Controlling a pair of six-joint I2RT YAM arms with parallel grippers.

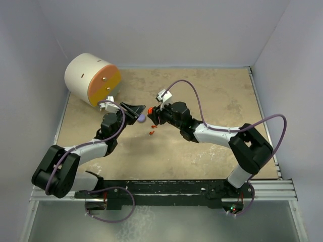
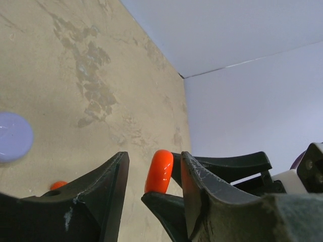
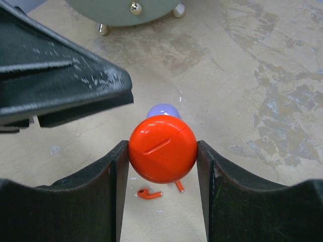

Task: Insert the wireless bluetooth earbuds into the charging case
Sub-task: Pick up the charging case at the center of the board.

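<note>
My right gripper (image 3: 162, 145) is shut on the round red-orange charging case (image 3: 162, 148), holding it lid-shut above the table. In the left wrist view this case (image 2: 159, 171) shows edge-on between the spread fingers of my left gripper (image 2: 154, 157). There is a gap on its left side, and whether it touches the right finger I cannot tell. Two red earbuds (image 3: 149, 193) (image 3: 179, 186) lie on the table under the case, also seen from above (image 1: 152, 132). A lavender case (image 1: 142, 119) (image 3: 162, 110) rests shut just beyond them. From above, both grippers (image 1: 139, 109) (image 1: 153, 114) meet at the table's middle.
A large white cylinder with an orange face (image 1: 92, 79) lies at the back left; its underside with brass feet (image 3: 131, 10) shows beyond the cases. Pale walls enclose the beige mottled table (image 1: 212, 101). One red earbud (image 2: 58, 185) shows beside my left finger.
</note>
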